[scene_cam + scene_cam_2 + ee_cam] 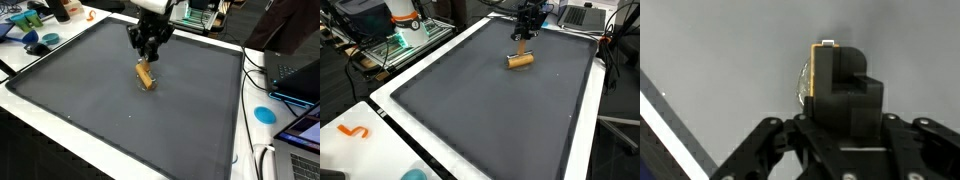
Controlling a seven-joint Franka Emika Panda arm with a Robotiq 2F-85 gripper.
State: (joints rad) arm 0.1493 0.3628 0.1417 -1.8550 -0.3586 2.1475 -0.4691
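While one dark grey mat (90, 100) covers most of the white table (345, 150) in both exterior views, one black gripper (148, 48) hangs over the mat's far part. Its fingers are closed on a handle, though how wide they stand I cannot tell, since the wrist view shows them bunched into one dark mass. One wooden cylinder (146, 77), on that handle, sits just below the fingertips. One blue disc (264, 114) sits on the table beside the mat
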